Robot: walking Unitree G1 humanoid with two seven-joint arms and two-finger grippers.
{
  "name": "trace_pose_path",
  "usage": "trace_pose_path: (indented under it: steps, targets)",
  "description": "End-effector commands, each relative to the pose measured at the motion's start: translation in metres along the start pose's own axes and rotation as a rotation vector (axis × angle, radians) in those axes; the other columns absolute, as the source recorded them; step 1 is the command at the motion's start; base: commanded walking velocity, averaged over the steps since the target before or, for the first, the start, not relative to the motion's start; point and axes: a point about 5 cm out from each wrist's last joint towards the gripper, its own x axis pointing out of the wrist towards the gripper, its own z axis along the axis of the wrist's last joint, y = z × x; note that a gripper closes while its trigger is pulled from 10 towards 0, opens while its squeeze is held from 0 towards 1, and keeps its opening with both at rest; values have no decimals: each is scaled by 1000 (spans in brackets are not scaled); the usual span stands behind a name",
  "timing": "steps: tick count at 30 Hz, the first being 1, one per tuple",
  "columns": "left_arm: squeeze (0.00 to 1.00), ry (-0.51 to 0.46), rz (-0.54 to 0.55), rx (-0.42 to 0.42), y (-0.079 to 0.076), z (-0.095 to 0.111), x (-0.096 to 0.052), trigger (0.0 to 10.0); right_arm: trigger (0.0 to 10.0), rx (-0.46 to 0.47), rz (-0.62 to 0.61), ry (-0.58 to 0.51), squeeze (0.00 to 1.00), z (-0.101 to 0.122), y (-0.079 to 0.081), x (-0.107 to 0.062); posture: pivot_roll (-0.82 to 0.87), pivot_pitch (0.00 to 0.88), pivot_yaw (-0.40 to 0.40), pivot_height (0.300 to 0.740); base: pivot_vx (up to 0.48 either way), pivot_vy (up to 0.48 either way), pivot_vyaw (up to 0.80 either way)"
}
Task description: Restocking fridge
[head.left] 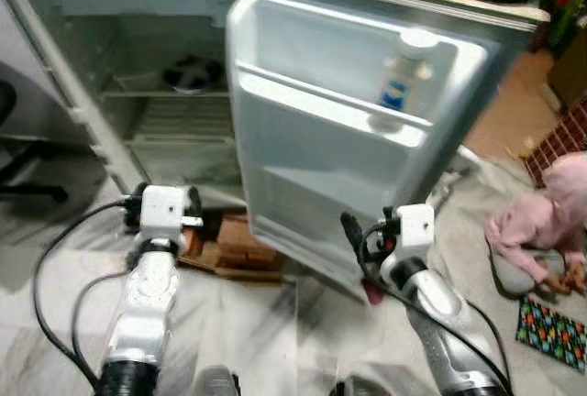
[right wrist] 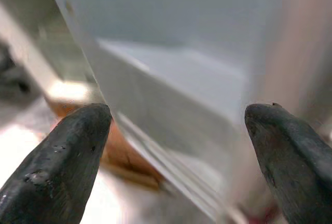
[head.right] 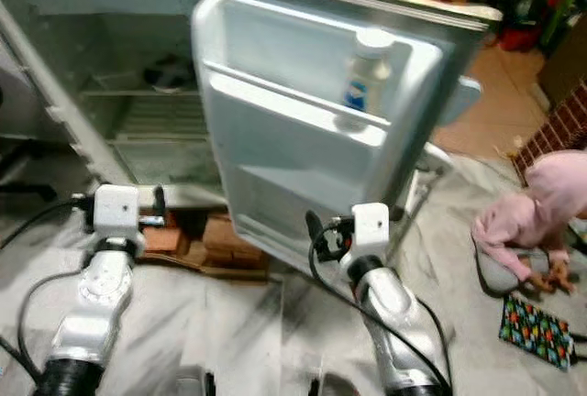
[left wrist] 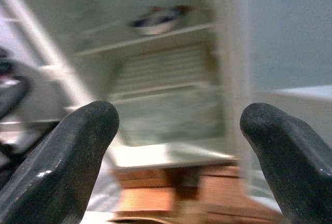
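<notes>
The fridge stands wide open ahead, nearly bare, with one dark dish on its upper wire shelf. Its door swings out toward the robot's right, carrying a single white bottle upright in the upper door rack. A person in pink crouches on the sheeted floor off to the right. Bricks prop the fridge's base. The left tool is spread and empty, facing the cabinet shelves straight ahead. The right tool, also spread with nothing between its fingers, sits just beside the door's lower edge, so I'd judge it the nearer arm for the door racks.
</notes>
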Motion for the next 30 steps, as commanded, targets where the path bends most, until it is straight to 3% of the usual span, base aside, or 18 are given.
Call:
trace_pose_path:
  steps: [1,7,11,14,16,19,21,30]
  targets:
    - [0,3,29,28,10,-2,0,10000,10000,-23,61,6,0,0,10,2,93,56,-23,740,0,-345,0]
    - [0,10,26,25,8,-3,-2,10000,10000,-46,-21,-12,0,8,-8,6,92,50,-28,740,-80,-348,0]
    - [0,14,24,23,7,-4,-3,10000,10000,-74,-150,-66,0,19,-21,11,92,40,-26,740,0,-352,0]
    - [0,15,23,28,8,-5,-4,10000,10000,-3,-170,-109,0,23,-22,13,91,36,-23,740,0,-346,0]
    - [0,15,30,16,9,-6,-5,10000,10000,-77,-221,-115,0,23,-23,13,91,33,-21,740,0,-152,0]
    - [0,3,32,7,11,-6,-5,10000,10000,30,-192,-113,0,22,-20,12,94,32,-20,740,0,0,0]
    - [0,-8,30,6,12,-4,-5,10000,10000,30,-218,-147,0,24,-21,11,94,31,-18,740,0,0,0]
    - [0,-33,20,4,13,1,-4,10000,10000,51,-232,-191,0,33,-22,15,92,36,-14,740,0,-95,800]
